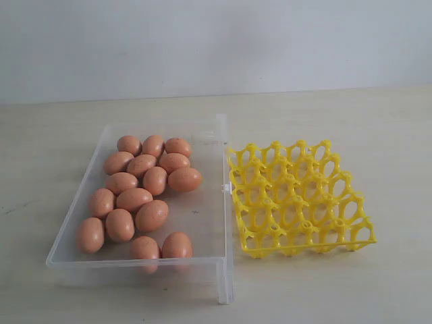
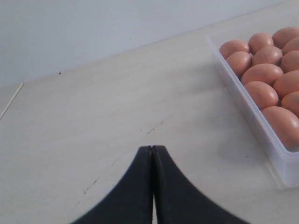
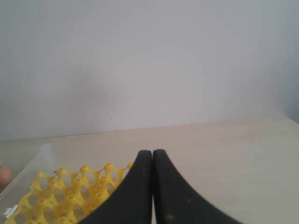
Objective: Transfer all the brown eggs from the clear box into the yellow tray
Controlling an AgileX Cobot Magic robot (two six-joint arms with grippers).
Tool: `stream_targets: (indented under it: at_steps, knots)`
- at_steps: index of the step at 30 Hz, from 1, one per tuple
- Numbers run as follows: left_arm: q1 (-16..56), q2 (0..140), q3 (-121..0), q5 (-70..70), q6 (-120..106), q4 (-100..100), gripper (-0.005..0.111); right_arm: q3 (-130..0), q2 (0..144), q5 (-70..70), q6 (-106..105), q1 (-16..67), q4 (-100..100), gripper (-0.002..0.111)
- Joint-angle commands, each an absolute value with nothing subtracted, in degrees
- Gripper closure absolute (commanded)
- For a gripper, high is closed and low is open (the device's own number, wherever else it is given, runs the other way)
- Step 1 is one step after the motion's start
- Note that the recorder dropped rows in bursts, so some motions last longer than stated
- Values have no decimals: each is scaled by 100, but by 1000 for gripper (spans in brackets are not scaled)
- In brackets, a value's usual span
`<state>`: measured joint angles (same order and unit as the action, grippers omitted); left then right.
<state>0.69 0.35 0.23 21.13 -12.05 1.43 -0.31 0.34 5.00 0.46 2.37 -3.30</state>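
So it's a pale beige wood-look tabletop (image 1: 337,115), matte, with a few faint dark scuffs here and there. Two things sit straight on it: a shallow clear rectangular plastic box (image 1: 135,265) on the left, and a bright yellow openwork plastic tray (image 1: 304,248) just beside its right wall, both lying flat.

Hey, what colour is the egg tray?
Bright yellow all over; the tray shows best in the exterior view.

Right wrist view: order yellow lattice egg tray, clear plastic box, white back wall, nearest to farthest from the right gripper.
1. Yellow lattice egg tray, beside the right gripper.
2. Clear plastic box, beyond the tray.
3. White back wall, farthest back.
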Motion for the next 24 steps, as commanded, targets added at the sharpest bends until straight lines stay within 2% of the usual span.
stream_targets:
  at_steps: [1, 15, 21, 24]
  knots:
    - [59, 0, 0, 2080, -1184, 143, 107, 0, 0, 457, 0, 203, -298, 108]
    - [59, 0, 0, 2080, -1184, 143, 107, 0, 0, 457, 43, 203, -602, 108]
    - [59, 0, 0, 2080, -1184, 143, 107, -136, 23, 428, 1634, 203, -816, 108]
    - [59, 0, 0, 2080, -1184, 143, 107, -450, 471, 470, 2021, 203, -772, 108]
